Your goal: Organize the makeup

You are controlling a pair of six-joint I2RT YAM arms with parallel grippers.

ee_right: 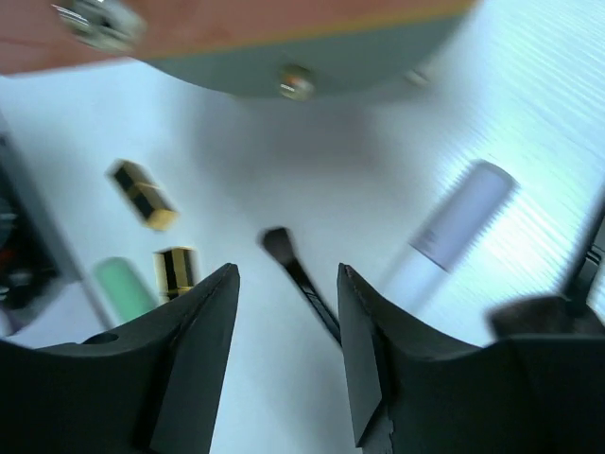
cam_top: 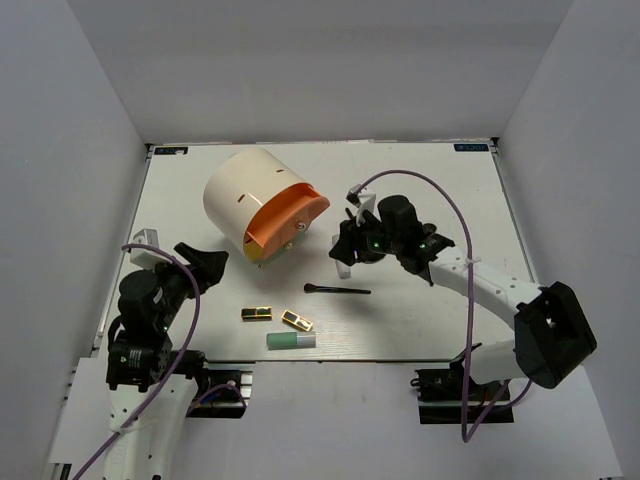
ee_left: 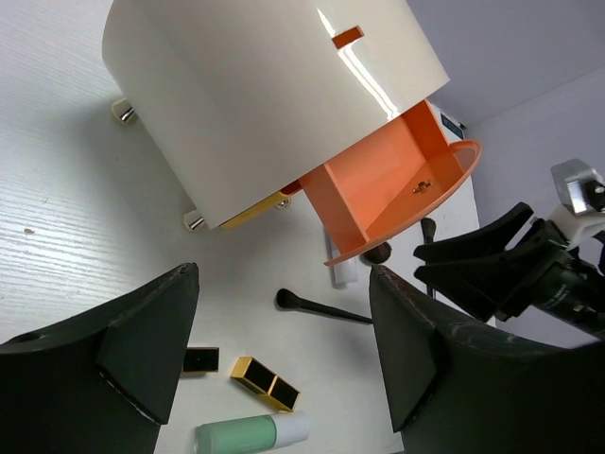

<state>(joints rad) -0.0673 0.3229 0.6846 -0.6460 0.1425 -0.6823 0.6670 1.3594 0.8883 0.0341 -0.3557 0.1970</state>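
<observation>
A slim black brush (cam_top: 337, 290) lies mid-table. Two gold-and-black cases (cam_top: 257, 313) (cam_top: 297, 320) and a mint-green tube (cam_top: 290, 340) lie near the front edge. My right gripper (cam_top: 347, 248) is open and empty, hovering above the brush (ee_right: 301, 276) and beside the white-lavender tube (ee_right: 456, 225). A second dark brush (ee_right: 541, 314) shows blurred at the right of that view. My left gripper (cam_top: 207, 262) is open and empty, left of the cases. Its wrist view shows the brush (ee_left: 321, 307), a case (ee_left: 269, 383) and the mint tube (ee_left: 250, 435). The rose-gold lipstick is out of view.
A big cream cylinder (cam_top: 250, 195) with an orange face (cam_top: 290, 215) lies on its side at the back left of the white table (cam_top: 450, 200). Grey walls close in three sides.
</observation>
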